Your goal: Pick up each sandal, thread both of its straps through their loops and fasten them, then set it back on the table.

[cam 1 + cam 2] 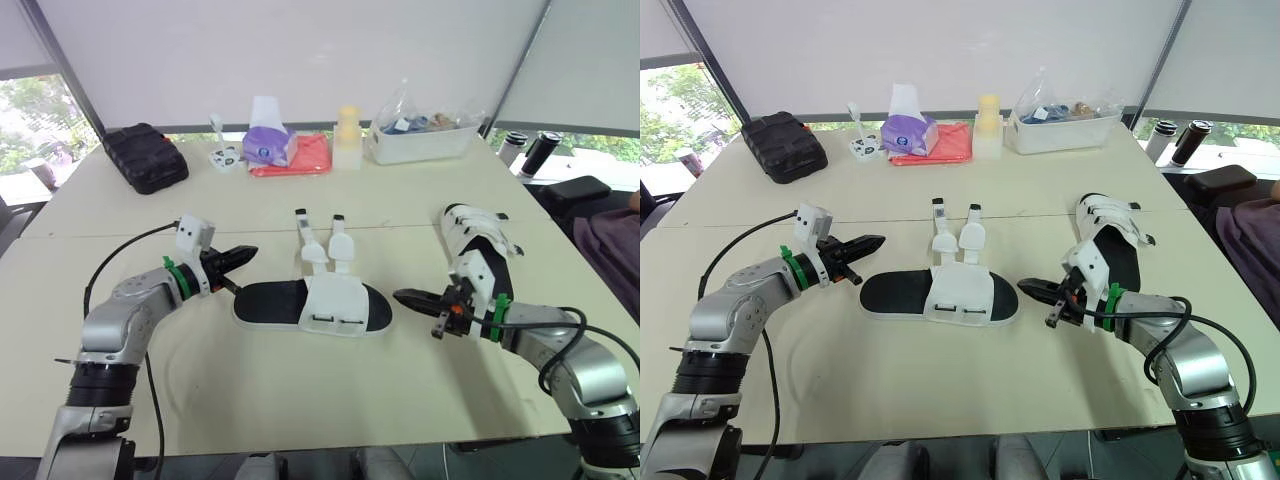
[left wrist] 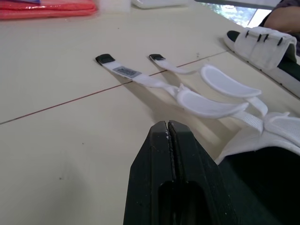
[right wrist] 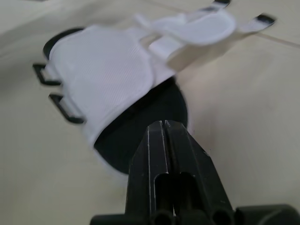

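Observation:
A black-soled sandal [image 1: 310,305] with a white upper lies flat mid-table, its two white straps [image 1: 325,240] unfastened and stretched away from me. Two black loops [image 3: 58,96] stick out of the upper on its near side. My left gripper [image 1: 240,256] is shut and empty, just left of the sandal's end. My right gripper [image 1: 405,297] is shut and empty too, a little right of the other end. A second sandal [image 1: 478,240] with its straps fastened lies beyond my right arm.
Along the far edge stand a black case [image 1: 145,156], a tissue pack [image 1: 268,140] on a red cloth [image 1: 300,157], a yellow-capped bottle [image 1: 347,135] and a clear bin [image 1: 420,135]. Two dark bottles [image 1: 530,150] lie off the table's right corner.

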You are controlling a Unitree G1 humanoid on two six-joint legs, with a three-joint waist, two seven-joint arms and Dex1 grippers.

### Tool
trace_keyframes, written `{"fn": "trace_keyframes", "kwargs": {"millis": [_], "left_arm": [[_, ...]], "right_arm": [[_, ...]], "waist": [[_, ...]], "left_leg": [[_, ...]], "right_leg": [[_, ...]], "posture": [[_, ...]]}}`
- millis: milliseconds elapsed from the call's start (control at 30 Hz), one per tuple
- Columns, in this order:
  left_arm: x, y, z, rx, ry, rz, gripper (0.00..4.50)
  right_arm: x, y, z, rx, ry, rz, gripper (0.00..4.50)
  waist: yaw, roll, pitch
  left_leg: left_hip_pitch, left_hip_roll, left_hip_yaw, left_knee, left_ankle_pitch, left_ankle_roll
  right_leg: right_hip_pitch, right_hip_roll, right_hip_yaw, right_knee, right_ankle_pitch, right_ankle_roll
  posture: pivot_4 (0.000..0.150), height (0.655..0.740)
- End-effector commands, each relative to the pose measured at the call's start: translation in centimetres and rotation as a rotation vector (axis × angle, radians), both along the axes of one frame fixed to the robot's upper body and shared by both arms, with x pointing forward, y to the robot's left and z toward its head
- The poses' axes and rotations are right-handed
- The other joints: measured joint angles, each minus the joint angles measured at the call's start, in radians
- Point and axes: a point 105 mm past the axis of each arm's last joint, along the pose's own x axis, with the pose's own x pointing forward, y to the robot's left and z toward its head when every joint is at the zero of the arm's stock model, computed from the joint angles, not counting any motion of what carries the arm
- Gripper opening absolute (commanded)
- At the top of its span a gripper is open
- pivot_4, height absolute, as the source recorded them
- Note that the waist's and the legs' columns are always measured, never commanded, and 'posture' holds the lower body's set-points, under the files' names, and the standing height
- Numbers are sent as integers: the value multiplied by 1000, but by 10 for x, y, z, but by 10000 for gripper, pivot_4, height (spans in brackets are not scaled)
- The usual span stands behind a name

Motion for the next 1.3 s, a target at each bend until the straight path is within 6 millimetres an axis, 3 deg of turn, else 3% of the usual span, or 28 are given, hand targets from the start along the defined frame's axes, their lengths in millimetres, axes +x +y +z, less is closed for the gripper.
{"fn": "trace_keyframes", "kwargs": {"millis": [33,233,300,400,567,867,1300], "left_arm": [[9,0,8,27,-39,-23,0],[29,-1,2,41,-30,-45,0],[35,-3,1,-8,9,-62,5385],[42,-8,-3,-71,73,-79,18185],[53,-19,-7,-215,216,-79,43934],[57,-42,-13,-464,551,-94,44906],[78,-73,-15,-636,589,53,44906]], "right_arm": [[1,9,-3,-73,-43,73,174],[15,14,-19,-107,-56,113,174],[16,17,-22,-113,-58,138,0],[15,22,-24,-126,-74,167,0],[14,28,-28,-123,-78,177,0],[17,36,-32,-111,-91,174,0],[12,47,-36,-98,-103,175,0]], "waist": [[0,0,0],[1,0,0],[1,0,0],[0,0,0],[-3,0,0],[-12,-1,0],[-26,-1,0]], "left_leg": [[0,0,0,0,0,0],[0,-1,1,0,0,0],[0,-1,1,0,0,0],[0,-1,1,0,0,0],[0,-1,0,0,0,0],[0,-1,0,0,0,0],[0,-1,-1,0,0,0]], "right_leg": [[0,0,0,0,0,0],[0,0,0,0,0,0],[0,0,0,0,0,0],[0,0,-1,-1,0,0],[0,0,-1,0,0,0],[0,1,-1,0,0,0],[0,0,-1,0,0,0]], "posture": [[1500,7400],[1500,7400],[1500,7400],[1500,7400],[1500,7400],[1500,7400],[1500,7400]]}}
